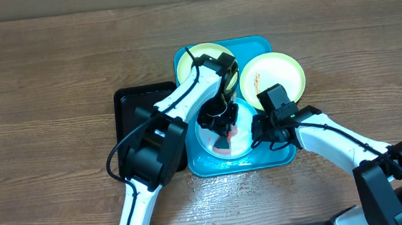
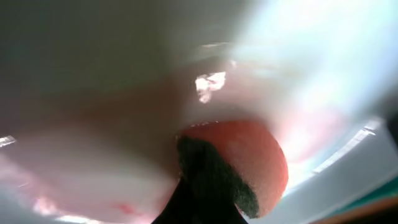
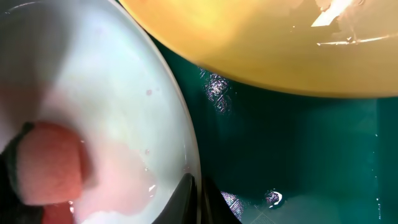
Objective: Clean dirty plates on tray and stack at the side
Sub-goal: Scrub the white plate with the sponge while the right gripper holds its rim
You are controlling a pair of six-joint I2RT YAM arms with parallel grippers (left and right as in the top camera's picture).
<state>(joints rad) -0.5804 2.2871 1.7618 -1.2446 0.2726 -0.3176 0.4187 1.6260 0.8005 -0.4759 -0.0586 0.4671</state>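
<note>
Left end effector [image 1: 222,126], closed on an orange-red foam sponge [image 2: 245,158], presses it onto the pale teal round plastic plate [image 1: 245,147] in the turquoise rectangular plastic tray [image 1: 262,163], while the right end effector [image 1: 258,131] clamps the plate's rim, evidently steadying it for scrubbing.

A sponge [image 3: 53,163] lies on the pink-smeared white plate [image 3: 124,106], whose rim the pincer [image 3: 196,202] pinches, beside the wet tray [image 3: 292,155] and a yellow plate [image 3: 280,50].
</note>
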